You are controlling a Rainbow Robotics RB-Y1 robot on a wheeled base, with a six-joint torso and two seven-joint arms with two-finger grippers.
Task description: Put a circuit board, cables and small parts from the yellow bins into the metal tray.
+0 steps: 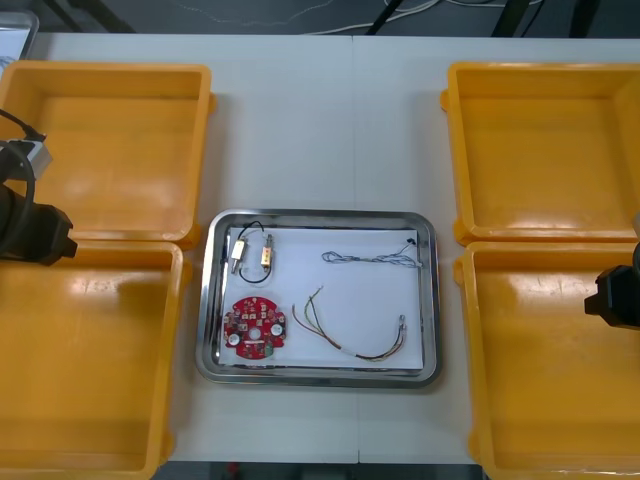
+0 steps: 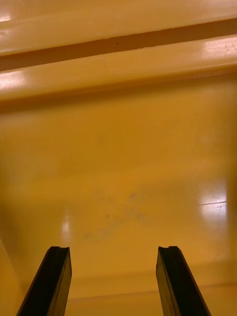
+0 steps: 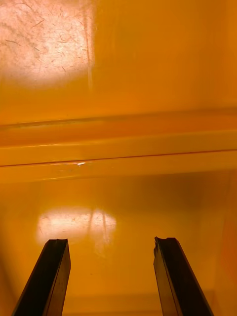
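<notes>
The metal tray [image 1: 208,300], white inside, lies at the table's middle. In it are a round red circuit board [image 1: 255,327], a black cable with small metal parts [image 1: 253,251], a twisted blue and white cable [image 1: 370,259] and a red and yellow cable [image 1: 350,340]. My left arm [image 1: 30,225] hangs at the left edge over the seam of the two left bins; its gripper [image 3: 111,279] is open above bare bin floor. My right arm [image 1: 618,295] is at the right edge over the near right bin; its gripper [image 2: 116,281] is open, nothing between the fingers.
Two yellow bins stand at each side: far left [image 1: 110,150], near left [image 1: 85,370], far right [image 1: 545,150], near right [image 1: 555,365]. All look bare inside. Open table runs between the bins, beyond and in front of the tray.
</notes>
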